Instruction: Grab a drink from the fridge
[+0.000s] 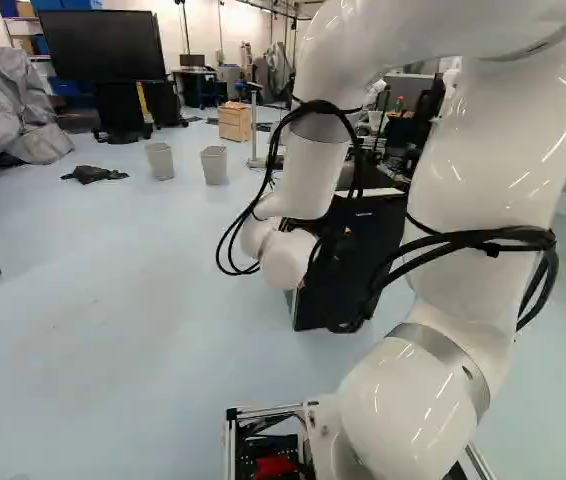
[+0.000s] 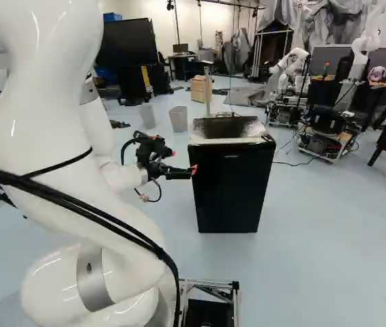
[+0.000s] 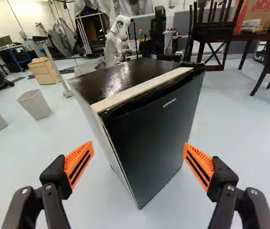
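A small black box-shaped fridge with a flat glossy top (image 2: 230,187) stands upright on the pale blue-grey floor (image 2: 329,225) at the centre of the right base view, its front door closed; in the left base view it is right of the middle, partly hidden by the thick, glossy white robot arm (image 1: 508,150) with black cables looped around it; the black two-fingered gripper (image 2: 183,161) is left of the middle in the right base view, at the arm's far end, beside the fridge's upper left edge as seen there; in the wrist view the gripper (image 3: 138,162) is wide, its ribbed orange pads (image 3: 79,162) spread well apart, with the fridge ahead of them, turned so that its door and one pale side both show; a light strip runs along the front edge of the fridge's top; two pale grey tapered bins (image 2: 178,119) stand in the upper left of the right base view, near a light wooden drawer cabinet (image 2: 198,88); a large black screen (image 1: 103,45) fills part of the upper left of the left base view; another robot (image 2: 360,58), white and jointed, rises at the upper right of the right base view.
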`<state>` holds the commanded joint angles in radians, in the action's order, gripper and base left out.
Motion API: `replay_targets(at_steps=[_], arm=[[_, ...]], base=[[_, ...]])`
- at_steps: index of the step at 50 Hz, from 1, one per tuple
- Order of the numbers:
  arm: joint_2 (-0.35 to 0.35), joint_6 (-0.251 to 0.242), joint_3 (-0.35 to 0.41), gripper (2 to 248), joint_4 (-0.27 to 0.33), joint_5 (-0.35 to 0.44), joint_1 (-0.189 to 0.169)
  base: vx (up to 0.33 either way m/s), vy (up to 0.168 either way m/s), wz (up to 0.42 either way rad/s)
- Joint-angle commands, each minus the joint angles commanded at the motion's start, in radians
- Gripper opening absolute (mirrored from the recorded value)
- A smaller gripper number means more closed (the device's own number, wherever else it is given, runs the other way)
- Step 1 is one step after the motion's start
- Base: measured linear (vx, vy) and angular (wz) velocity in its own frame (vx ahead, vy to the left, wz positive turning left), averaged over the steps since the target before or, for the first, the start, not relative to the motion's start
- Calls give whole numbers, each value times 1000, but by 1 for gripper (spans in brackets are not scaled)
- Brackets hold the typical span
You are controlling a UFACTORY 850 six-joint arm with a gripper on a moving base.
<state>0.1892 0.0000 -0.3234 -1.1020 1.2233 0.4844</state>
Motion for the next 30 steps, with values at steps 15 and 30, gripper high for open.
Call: replay_targets(at_steps=[15,30], arm=[[35,0,-45,247,-18,7,46],[87,0,-112,247,-20,7,72]], base=[[0,0,0],[0,0,0]])
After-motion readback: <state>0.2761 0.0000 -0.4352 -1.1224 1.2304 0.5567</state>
